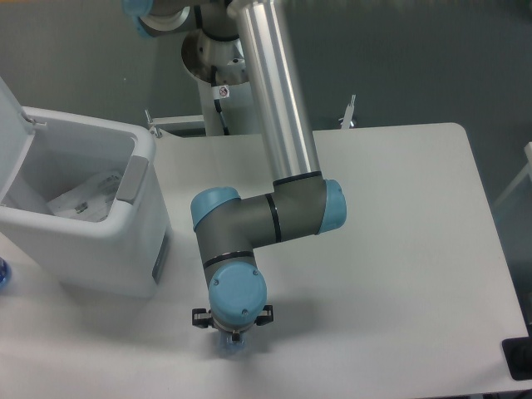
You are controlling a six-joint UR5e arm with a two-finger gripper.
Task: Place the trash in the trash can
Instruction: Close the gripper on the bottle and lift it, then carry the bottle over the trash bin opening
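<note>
gripper [232,334]: hidden under the arm's blue wrist cap, finger spread cannot be told | bottle [233,345]: only a clear tip shows just below the fingers, the rest covered by the wrist | bag [87,199]: inside the trash can [145,241], up and left of the fingers | table [399,249]: white, back and right edges in view.

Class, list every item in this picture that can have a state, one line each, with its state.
Trash can: upright on the table, lid open.
Bag: lying inside the trash can.
Bottle: on the table, mostly hidden under the arm's wrist.
Gripper: directly over the bottle; open or shut cannot be told.
</note>
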